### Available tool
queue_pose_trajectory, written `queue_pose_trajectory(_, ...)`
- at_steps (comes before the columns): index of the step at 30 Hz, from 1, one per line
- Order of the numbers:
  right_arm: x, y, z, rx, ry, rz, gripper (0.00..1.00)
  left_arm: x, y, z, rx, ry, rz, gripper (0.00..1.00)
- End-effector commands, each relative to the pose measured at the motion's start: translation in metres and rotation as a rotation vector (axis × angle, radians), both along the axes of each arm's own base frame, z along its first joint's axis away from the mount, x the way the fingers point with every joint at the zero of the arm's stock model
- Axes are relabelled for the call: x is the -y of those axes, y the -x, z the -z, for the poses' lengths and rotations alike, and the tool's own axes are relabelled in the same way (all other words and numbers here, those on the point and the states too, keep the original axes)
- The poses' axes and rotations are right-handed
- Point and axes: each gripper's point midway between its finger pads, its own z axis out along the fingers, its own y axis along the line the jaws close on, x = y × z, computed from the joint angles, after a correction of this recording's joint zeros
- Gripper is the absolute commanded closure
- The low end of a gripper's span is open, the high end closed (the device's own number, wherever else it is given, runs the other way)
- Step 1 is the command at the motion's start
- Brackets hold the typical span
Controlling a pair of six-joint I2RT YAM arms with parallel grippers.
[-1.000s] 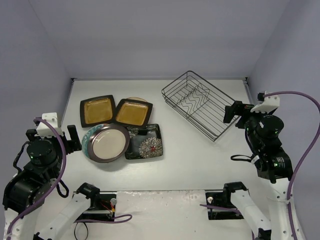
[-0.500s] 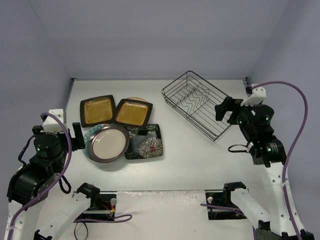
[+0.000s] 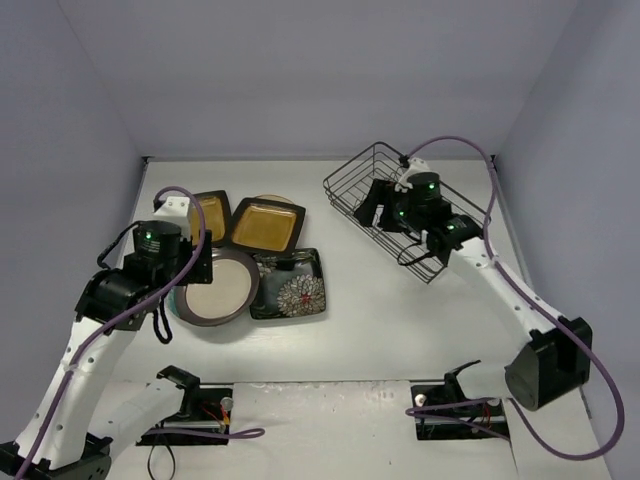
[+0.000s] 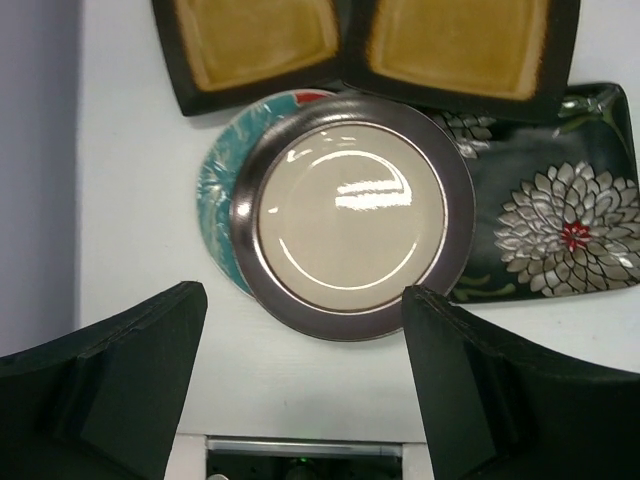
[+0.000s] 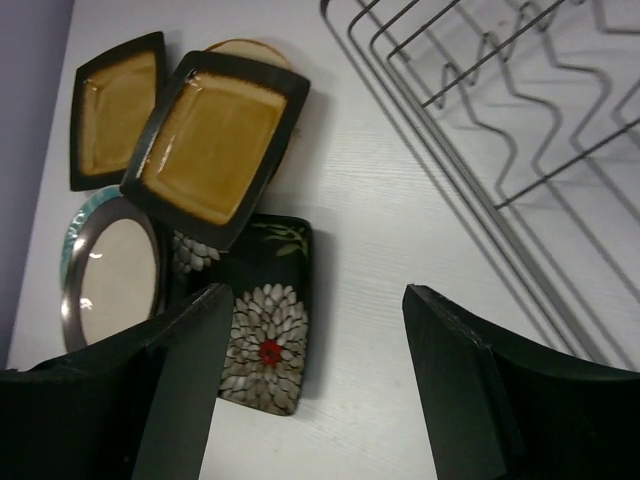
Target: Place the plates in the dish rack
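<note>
White table (image 3: 380, 330), pale lavender back wall (image 3: 310, 80), 2 matching side walls (image 3: 60, 150) flanking it

I work over a white table (image 3: 380, 330), matte and faintly streaked, evenly lit from above so that only soft shadows fall on it. Three plain walls close it in: the back wall (image 3: 320, 80) straight ahead, with the left wall (image 3: 60, 150) and the right wall (image 3: 580, 120) slanting in at either side, all a pale lavender-grey. A thin dark seam (image 3: 300, 157) runs where the back wall meets the tabletop. Along the near edge lies a paler strip (image 3: 320, 400) of board. From my left wrist, the left wall shows as a violet band beside the white surface
</note>
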Motion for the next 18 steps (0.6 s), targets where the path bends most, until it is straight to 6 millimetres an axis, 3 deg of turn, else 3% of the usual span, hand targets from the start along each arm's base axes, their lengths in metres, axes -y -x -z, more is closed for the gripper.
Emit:
queue_pose_trajectory(1,-0.044,-0.026,-0.036,0.072,-0.201,0.024,0.31,0.020,-0.006,-0.004,0.001,0.100,0.032,0.20)
queue_pose_trajectory(2,-0.058,-0.028,-0.021,0.034,-0.202,0.022,0.32,0.022,-0.005,-0.003,-0.004,0.111,0.030,0.20)
queue_pose_trajectory(4,-0.076,-0.035,-0.019,0.022,-0.273,0.039,0.33,0.023,-0.004,-0.001,-0.011,0.122,0.026,0.20)
queue_pose_trajectory(7,-0.111,-0.043,0.011,-0.040,-0.306,0.043,0.35,0.022,0.000,0.002,-0.007,0.138,0.022,0.20)
queue_pose_trajectory(9,-0.131,-0.046,0.014,-0.056,-0.322,0.035,0.37,0.021,0.003,0.004,-0.009,0.136,0.020,0.20)
queue_pose_trajectory(10,-0.138,-0.048,0.018,-0.063,-0.328,0.035,0.37,0.020,0.004,0.003,-0.005,0.135,0.018,0.20)
queue_pose_trajectory(11,-0.146,-0.052,0.033,-0.098,-0.326,0.049,0.38,0.019,0.006,0.003,-0.007,0.134,0.017,0.20)
queue_pose_trajectory(13,-0.157,-0.057,0.038,-0.106,-0.339,0.064,0.40,0.017,0.010,0.003,-0.007,0.131,0.014,0.20)
queue_pose_trajectory(18,-0.171,-0.071,0.074,-0.174,-0.352,0.100,0.42,0.013,0.018,0.002,-0.001,0.134,0.008,0.20)
